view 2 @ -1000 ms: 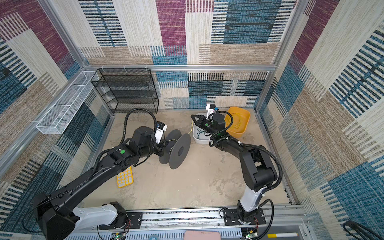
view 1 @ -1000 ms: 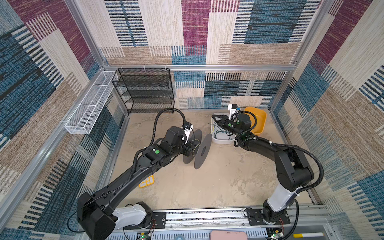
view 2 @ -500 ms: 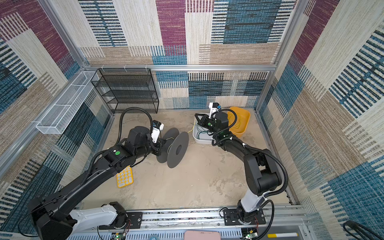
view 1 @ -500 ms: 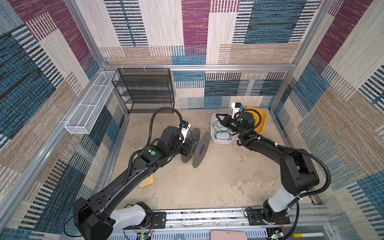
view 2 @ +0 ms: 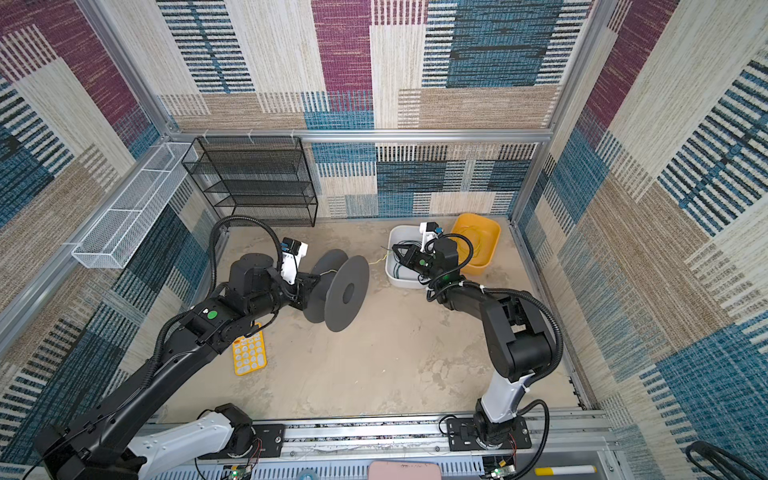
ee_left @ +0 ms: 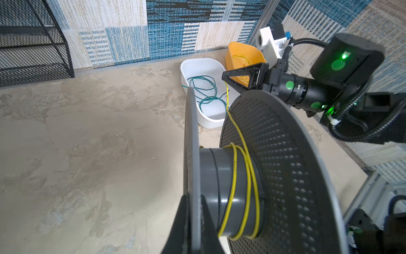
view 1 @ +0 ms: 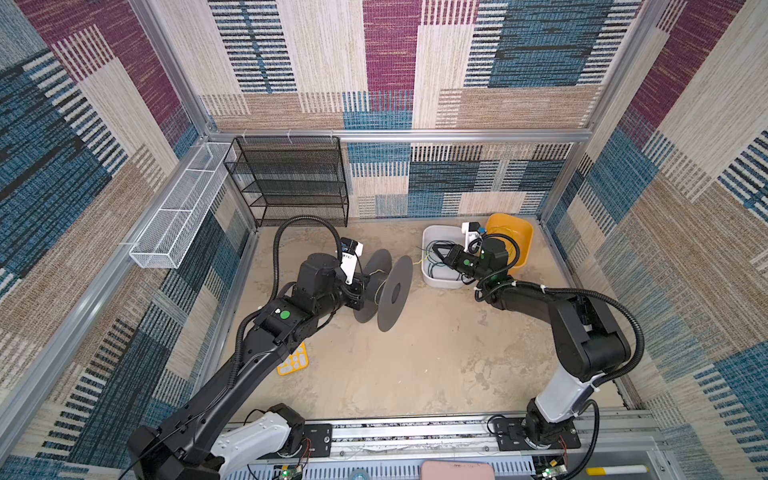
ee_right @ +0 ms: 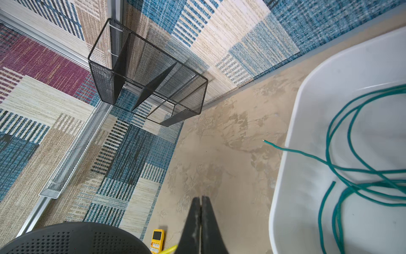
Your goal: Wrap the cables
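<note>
Yellow cable point(ee_left: 234, 167) pinched in right claw point(ee_left: 224, 77), left claw point(ee_left: 192, 204) clamping grey spool point(ee_left: 219, 176)

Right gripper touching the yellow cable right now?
Touching. Left wrist view: the yellow cable runs from the spool up into the shut tips of the right gripper; right wrist view shows it pinched too.

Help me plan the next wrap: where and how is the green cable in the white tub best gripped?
I'd grip the green cable just behind its free end, which juts out over the white tub's rim on the spool side. Come from that side, outside the tub: there it is one strand in open air, whereas the loops inside lie overlapping on the tub's floor.
</note>
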Robot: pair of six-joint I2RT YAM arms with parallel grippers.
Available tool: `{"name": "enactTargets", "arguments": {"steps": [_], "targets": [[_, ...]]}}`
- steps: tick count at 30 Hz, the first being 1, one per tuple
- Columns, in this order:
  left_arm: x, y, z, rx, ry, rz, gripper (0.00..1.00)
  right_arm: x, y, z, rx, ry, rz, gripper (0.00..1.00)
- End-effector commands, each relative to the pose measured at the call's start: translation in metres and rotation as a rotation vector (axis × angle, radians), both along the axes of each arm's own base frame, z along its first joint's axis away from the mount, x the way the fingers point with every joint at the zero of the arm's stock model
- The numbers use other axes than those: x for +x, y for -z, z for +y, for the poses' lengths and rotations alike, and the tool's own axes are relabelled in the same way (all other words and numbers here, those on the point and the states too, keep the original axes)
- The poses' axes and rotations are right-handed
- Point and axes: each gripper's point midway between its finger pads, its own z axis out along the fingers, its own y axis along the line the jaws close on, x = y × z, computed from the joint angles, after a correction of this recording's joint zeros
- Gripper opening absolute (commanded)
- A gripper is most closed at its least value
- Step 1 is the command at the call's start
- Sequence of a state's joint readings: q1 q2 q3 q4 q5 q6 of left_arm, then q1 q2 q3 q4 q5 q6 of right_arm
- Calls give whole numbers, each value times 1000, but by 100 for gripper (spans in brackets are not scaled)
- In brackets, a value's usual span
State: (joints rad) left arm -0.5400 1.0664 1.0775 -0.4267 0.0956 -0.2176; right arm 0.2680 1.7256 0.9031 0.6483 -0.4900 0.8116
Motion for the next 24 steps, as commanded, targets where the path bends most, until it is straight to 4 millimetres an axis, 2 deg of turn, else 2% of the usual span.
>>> {"name": "enactTargets", "arguments": {"steps": [1, 8, 13, 24], "targets": [[1, -32, -6, -119, 22, -39, 0, 11, 2, -25, -28, 183, -29, 0], [6, -56, -9, -191, 28, -61, 0, -6, 18, -14, -86, 201, -33, 0], [13, -73, -6, -234, -7, -92, 0, -20, 23, 4, -130, 183, -54, 0], [42, -75, -2, -300, -128, -117, 0, -57, 24, 41, -103, 140, -73, 0]]}}
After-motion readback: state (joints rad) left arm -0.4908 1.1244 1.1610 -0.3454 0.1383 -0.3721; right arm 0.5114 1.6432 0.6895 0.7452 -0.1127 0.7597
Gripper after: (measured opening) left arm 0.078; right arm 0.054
